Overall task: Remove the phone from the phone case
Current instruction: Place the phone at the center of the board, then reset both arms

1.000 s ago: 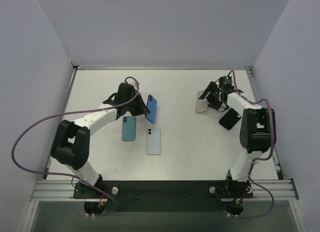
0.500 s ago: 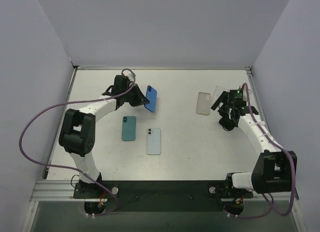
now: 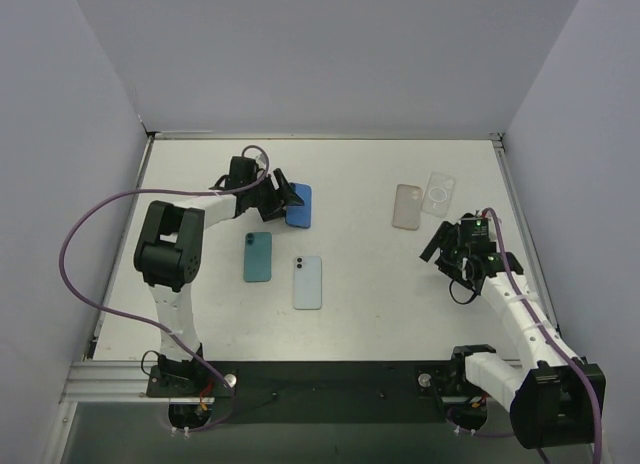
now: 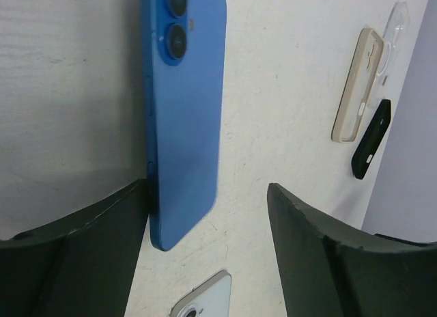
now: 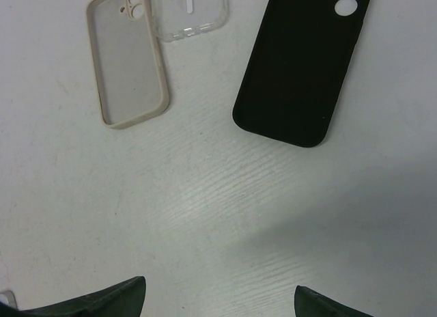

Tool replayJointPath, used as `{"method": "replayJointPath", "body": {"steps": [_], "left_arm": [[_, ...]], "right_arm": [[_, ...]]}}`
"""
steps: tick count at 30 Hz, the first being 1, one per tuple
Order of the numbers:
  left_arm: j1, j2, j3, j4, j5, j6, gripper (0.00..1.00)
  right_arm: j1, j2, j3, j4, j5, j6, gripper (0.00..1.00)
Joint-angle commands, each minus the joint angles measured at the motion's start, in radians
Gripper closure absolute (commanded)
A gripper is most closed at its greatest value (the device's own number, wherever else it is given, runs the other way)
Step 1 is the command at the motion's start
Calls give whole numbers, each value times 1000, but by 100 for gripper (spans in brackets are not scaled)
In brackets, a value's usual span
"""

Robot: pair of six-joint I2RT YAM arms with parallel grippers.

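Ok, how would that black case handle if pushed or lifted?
The black case looks thin and empty, so it is probably light and somewhat bendy. Lying flat on the smooth table, it would likely slide rather than tip. Its low edge may be hard to pinch.

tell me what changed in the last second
The left gripper laid the blue phone, held tilted up before, down on the table and opened. The right gripper, open and empty, pulled back toward its base, away from the beige case. The teal phone and pale phone stayed put.
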State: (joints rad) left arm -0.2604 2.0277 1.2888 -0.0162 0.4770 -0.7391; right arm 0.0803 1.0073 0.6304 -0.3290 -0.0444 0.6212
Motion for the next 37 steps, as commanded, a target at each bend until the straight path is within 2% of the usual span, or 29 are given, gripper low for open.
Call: {"method": "replayJointPath", "body": {"steps": [1, 3, 7, 11, 14, 19, 29, 33, 37], "left_arm": [[-8, -23, 17, 18, 5, 9, 11], [-10, -40, 32, -66, -30, 39, 7], [-20, -115, 41, -218, -141, 107, 6], [-36, -255, 3, -304, -253, 159, 5], [-56, -387, -77, -294, -262, 144, 5], [-97, -619, -302, -237, -299, 144, 5], [-100, -1050, -644, -238, -316, 110, 4], [-100, -1112, -661, -312, -367, 119, 4], [-100, -1129, -658, -315, -360, 100, 4]], "right_arm": [[12, 17, 23, -62, 0, -23, 18], [15, 22, 34, -62, 5, -24, 18], [24, 19, 48, -64, 14, -21, 17], [29, 8, 52, -62, 26, -12, 17], [32, 8, 61, -65, 40, -14, 17], [36, 19, 78, -65, 64, -21, 17], [53, 5, 74, -64, 78, -26, 17], [50, 16, 81, -64, 89, -43, 18], [53, 19, 94, -61, 89, -43, 18]]}}
